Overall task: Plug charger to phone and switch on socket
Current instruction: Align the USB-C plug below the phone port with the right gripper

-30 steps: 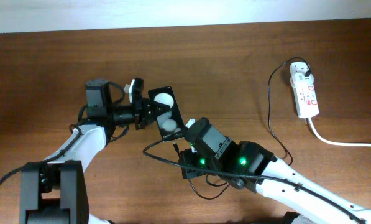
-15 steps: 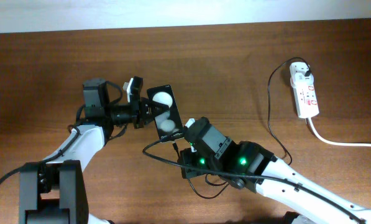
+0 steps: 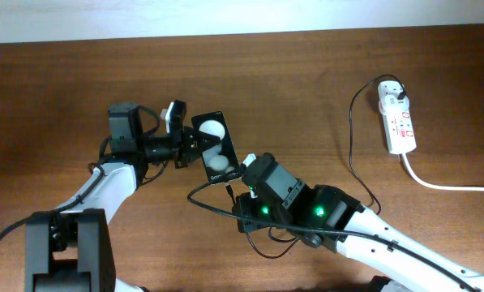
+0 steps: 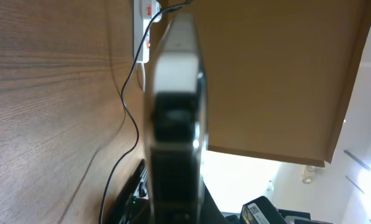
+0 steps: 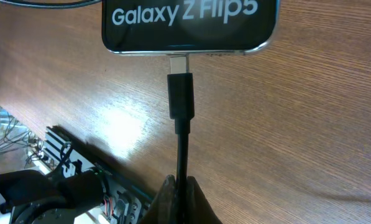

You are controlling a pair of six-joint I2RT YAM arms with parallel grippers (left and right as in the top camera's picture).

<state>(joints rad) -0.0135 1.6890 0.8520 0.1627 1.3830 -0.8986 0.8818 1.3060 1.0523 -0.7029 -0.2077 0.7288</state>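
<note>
Shift since a second ago: left jaws (image 3: 194, 147) and the Galaxy Z Flip5 phone (image 3: 215, 146) they carry sit a touch further left. Right arm is a hair off its old spot. Power strip and cords are unmoved.
Left jaws: clamped on one long edge of the phone. Glossy face is turned up to the overhead camera, with two round light spots on it. In the left wrist view, whatever sits between the jaws is a blur seen edge-on.
Right jaws (image 5: 180, 190): pressed together on the charger cable (image 5: 182, 149), pinching it just behind the connector.
Connector (image 5: 180, 94): black, straight ahead of the right jaws and in line with the cable. Its bare metal tip meets the middle of the phone's lettered end, at the port. Some metal shows; how deep it is seated, cannot tell.
Phone vs right jaws: dead ahead, just beyond the connector, with "Galaxy Z Flip5" in white across that end.
Cable run: back from the right jaws it loops on the wooden counter (image 3: 306, 73) under the right arm. It then runs off to the right and up to the white plug head (image 3: 394, 91).
Power strip (image 3: 399, 123): white with red markings, well apart from both jaws and far to the right of them. The plug head sits at its far end. A thick white cord (image 3: 448, 186) leaves the near end toward the frame edge.
</note>
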